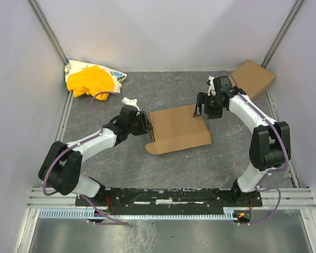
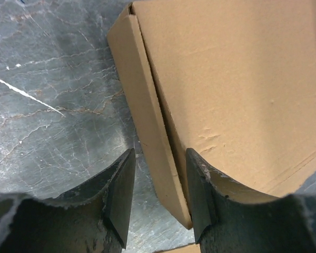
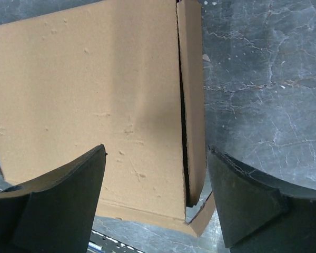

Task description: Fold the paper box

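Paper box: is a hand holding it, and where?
Nothing is held. The left hand and right hand are open, each straddling a side of the paper box.

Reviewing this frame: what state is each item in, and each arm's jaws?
paper box: lying flat, top panel down, side flaps gapping rather than flush.
left gripper: jaws open, straddling the box's left side flap.
right gripper: jaws wide open, straddling the right side flap.
second cardboard box: closed, in the far right corner.
cloth bundle: crumpled, in the far left corner.
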Controlling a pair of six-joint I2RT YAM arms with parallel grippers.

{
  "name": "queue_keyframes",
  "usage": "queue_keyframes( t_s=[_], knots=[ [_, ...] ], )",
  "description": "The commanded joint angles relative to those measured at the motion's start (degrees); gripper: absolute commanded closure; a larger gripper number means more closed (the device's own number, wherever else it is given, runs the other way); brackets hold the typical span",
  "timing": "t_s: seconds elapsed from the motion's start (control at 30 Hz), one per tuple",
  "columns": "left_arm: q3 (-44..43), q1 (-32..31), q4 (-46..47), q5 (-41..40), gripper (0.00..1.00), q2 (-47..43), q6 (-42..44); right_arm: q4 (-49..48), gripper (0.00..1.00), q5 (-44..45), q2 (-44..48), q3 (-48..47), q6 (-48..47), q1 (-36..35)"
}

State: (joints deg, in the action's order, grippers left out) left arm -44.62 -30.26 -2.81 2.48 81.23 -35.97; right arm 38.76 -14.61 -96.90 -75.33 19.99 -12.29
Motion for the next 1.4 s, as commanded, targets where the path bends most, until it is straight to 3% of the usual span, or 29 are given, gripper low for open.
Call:
queue_keyframes(
  t_s=[0.0, 0.4, 0.63, 0.93, 1.03, 1.17, 1.37],
  knots=[
    [-2.95, -0.35, 2.78, 2.1, 0.49, 3.45, 2.6, -1.89, 0.15, -3.69, -2.76, -0.94, -1.23, 0.17],
    [-10.97, -0.38, 2.56, 1.9, 0.48, 12.69, 5.92, -6.33, 0.24, -9.27, -7.87, 0.3, 1.13, -0.09],
    [-25.0, -0.1, -1.4, -0.64, 0.48, 22.79, 8.96, -5.26, 0.32, -8.42, -14.75, -9.28, 1.97, -1.05],
    [-42.7, 2.84, -6.56, -1.93, 0.49, 34.22, 11.0, -1.35, 0.32, -0.85, -24.55, -21.92, -0.12, -3.07],
    [-45.9, 3.23, -9.37, -2.69, 0.48, 33.85, 13.32, -1.01, 0.26, 0.98, -23.87, -21.85, -0.89, -3.08],
    [-43.62, 4.11, -9.67, -4.13, 0.44, 28.93, 14.83, -4.21, 0.01, 1.98, -18.65, -17.93, -0.56, -2.99],
    [-33.29, 6.02, -7.52, -4.92, 0.36, 14.74, 15.84, -4.19, 0.01, 5.67, -9.22, -13.4, -0.84, -2.79]
  ],
)
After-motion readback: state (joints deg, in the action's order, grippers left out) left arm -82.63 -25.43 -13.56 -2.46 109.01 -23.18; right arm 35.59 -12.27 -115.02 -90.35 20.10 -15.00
